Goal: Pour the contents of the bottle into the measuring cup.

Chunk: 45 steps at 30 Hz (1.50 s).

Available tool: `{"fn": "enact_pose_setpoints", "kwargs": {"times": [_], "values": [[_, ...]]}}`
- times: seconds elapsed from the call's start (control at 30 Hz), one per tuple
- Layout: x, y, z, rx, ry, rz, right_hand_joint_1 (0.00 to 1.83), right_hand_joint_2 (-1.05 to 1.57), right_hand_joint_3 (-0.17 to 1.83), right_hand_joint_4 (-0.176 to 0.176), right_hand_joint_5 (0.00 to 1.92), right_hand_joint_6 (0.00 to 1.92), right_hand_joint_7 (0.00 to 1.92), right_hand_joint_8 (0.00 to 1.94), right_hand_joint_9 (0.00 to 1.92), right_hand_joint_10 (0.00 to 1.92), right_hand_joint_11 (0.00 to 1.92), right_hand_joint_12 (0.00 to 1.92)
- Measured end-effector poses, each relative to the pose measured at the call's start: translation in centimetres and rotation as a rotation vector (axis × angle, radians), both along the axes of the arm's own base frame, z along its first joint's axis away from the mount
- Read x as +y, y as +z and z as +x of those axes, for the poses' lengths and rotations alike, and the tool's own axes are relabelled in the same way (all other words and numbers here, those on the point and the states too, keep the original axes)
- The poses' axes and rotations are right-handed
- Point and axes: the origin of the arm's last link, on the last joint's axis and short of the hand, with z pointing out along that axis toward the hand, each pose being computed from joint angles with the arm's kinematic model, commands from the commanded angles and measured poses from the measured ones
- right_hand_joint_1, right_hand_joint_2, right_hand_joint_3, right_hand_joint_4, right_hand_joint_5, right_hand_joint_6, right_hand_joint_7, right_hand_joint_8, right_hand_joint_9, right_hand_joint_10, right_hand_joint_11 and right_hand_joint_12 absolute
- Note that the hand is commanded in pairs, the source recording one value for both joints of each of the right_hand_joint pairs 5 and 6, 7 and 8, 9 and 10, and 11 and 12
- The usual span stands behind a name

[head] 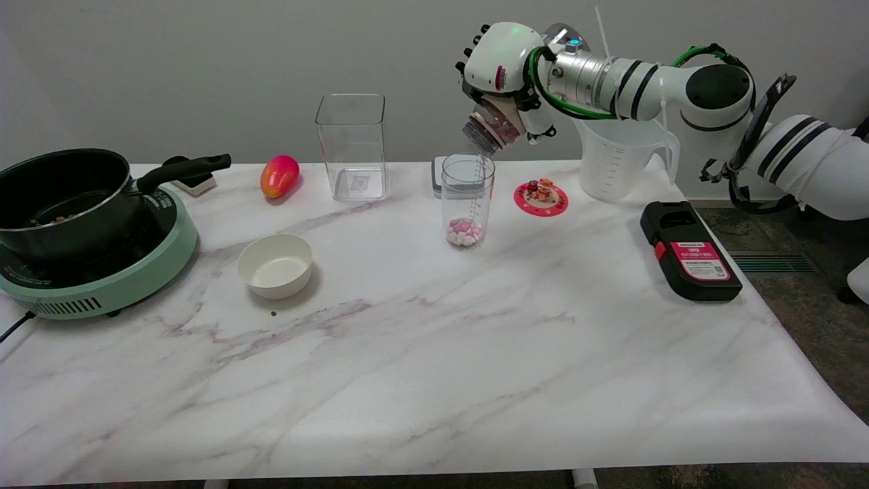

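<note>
Head view shows the bottle (490,129) held in the air by the right hand (502,75), tipped mouth-down just above the rim of the measuring cup (467,198), which stands upright near the middle of the table's (434,353) far side. The fingers wrap around the bottle's body, mostly hidden behind the palm, so the exact hold cannot be read. A small heap of pink and white pieces already lies in the cup's bottom. The bottle looks like light, clear plastic: stiff enough to grip by its midsection, smooth and likely slippery, so a firm wrap around the body seems the sound hold. The cup is tall, narrow and light, so I judge it easy to topple if the bottle's mouth knocks its rim. Just behind the cup sits a small grey-white box (441,175); to its right lie a pink coaster with a figurine (541,197) and a large clear jug (621,163). Further left stand a square clear container (352,146), a mango (279,175), a white bowl (275,265) and a pan on a green cooker (88,224). A black device (689,250) lies well apart to the right. Nothing stands between bottle and cup.
</note>
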Motion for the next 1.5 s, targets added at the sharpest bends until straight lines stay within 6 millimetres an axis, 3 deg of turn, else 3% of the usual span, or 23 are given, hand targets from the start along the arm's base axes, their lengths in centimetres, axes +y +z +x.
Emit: {"fn": "enact_pose_setpoints", "kwargs": {"times": [1.5], "values": [[-0.4,-1.7,-0.3,0.145,0.036,0.037,1.42,0.96,0.88,0.0,1.49,1.49,1.56,1.56,1.41,1.41,1.22,1.22]]}}
